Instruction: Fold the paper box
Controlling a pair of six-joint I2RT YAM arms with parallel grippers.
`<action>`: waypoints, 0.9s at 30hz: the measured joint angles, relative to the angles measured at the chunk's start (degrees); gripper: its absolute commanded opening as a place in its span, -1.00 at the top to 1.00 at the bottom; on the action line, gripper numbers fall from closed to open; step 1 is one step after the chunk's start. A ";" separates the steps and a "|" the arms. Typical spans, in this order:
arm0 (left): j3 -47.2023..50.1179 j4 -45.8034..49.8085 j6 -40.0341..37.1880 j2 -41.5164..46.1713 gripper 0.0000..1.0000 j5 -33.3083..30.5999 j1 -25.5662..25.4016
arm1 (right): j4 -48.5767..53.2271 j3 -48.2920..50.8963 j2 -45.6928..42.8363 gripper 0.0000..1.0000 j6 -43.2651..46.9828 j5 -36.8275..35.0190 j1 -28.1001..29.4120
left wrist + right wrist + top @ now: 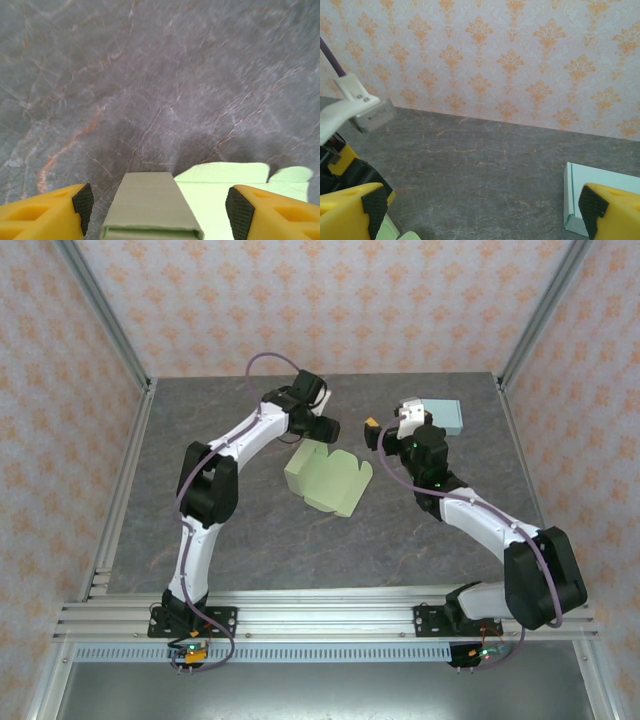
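The tabletop (250, 530) is left mostly bare around the paper box (328, 478), which is laid at its middle, long axis slanting from far left to near right. The left tool (161, 206) is set nearer, at the box's far edge. A raised flap (150, 200) is framed between its wide-parted jaws, seemingly untouched. The right tool (483, 204) is held fully spread and empty, off the far-right corner.

Two boxes are counted: one green paper box (328, 477) and one pale blue box (445, 417). Two arms are seen: left arm (215, 475), right arm (490, 525).
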State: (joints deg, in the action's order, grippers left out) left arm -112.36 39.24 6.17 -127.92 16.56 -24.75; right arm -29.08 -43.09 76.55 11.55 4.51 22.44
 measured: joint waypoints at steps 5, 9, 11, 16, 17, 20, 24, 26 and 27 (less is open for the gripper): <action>-0.02 1.18 0.48 -2.91 0.02 0.94 0.00 | 0.02 0.00 0.24 -0.98 0.00 0.28 0.00; -0.17 1.38 0.02 -3.23 0.27 0.94 -0.09 | 0.02 0.00 0.22 -0.98 -0.04 0.44 0.00; -0.20 1.49 -0.26 -3.23 0.28 0.57 -0.37 | 0.02 -0.02 0.24 -0.98 -0.22 0.48 0.00; -0.20 1.51 -0.26 -3.17 0.27 -0.55 -0.98 | 0.07 -0.02 0.24 -0.98 -0.28 1.09 0.00; -0.17 1.51 -0.26 -3.13 0.27 -0.59 -1.09 | 0.17 -0.02 0.24 -0.98 -0.44 1.27 0.00; 0.90 1.42 -0.24 -2.19 0.27 -0.74 -1.14 | 0.83 -0.31 0.55 -0.98 -1.11 1.51 0.00; 4.68 1.22 0.15 1.68 0.27 -0.66 -1.03 | 1.44 -0.66 0.76 -0.99 -6.16 -2.16 0.02; 6.88 0.26 1.55 4.55 0.27 0.15 -0.61 | 5.99 -3.02 0.76 -0.98 -12.70 -7.45 0.00; 8.02 -0.57 2.36 6.03 0.27 1.01 -0.22 | 9.03 -4.66 0.76 -0.99 -15.56 -9.53 -0.02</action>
State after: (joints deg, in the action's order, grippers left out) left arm -104.33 38.68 8.54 -121.89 17.56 -24.97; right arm -20.05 -47.75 77.32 -4.01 -5.02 22.41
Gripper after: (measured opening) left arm 0.415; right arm 0.992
